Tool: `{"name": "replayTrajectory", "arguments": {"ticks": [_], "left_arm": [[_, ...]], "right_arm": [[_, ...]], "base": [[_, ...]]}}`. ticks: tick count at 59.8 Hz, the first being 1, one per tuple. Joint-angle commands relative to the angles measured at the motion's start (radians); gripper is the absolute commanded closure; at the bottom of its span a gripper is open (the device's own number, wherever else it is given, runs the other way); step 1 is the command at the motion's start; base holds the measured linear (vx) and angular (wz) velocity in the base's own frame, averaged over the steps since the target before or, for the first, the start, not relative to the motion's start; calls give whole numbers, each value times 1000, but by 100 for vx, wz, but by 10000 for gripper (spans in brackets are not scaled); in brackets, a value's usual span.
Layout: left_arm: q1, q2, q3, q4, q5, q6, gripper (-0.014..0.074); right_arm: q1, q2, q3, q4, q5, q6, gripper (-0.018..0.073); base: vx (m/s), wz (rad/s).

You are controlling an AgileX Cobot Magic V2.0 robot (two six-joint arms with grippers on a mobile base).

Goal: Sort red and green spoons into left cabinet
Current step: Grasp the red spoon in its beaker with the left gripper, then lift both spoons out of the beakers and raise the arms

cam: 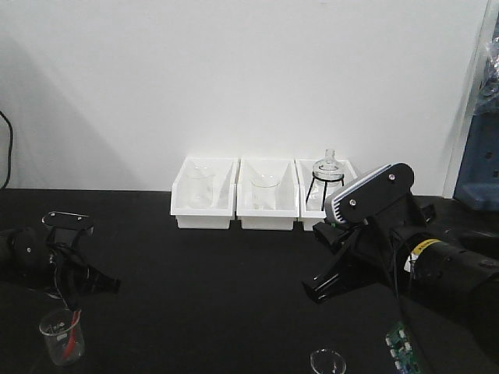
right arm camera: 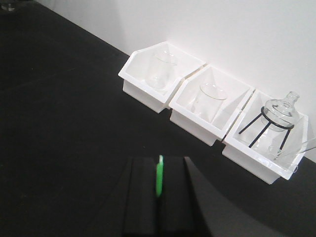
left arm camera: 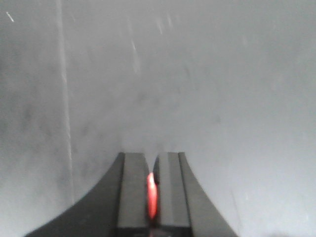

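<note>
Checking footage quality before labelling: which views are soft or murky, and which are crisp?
Left wrist view: everything behind the red spoon is a hazy, streaked grey blur, the spoon itself glowing and soft-edged. Right wrist view: crisp and evenly lit, white bins sharp-edged, green spoon clear. Front view: dim, black table swallowing detail.

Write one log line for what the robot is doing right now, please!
left gripper: shut on red spoon | right gripper: shut on green spoon | stage: both spoons held, neither put away
</note>
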Motion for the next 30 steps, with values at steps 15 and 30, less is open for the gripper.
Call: {"name": "replayTrajectory", "arguments": {"ticks": [15, 30], "left_arm": [[-8, -190, -34, -43, -78, -1, 601], [-9, -411, -33, -60, -8, -1, 600]], "right_arm": [[-2, -41, -31, 1, -99, -3, 564], [-2, -106, -31, 120, -103, 30, 564]], "base": [[0, 0], [0, 0]]}}
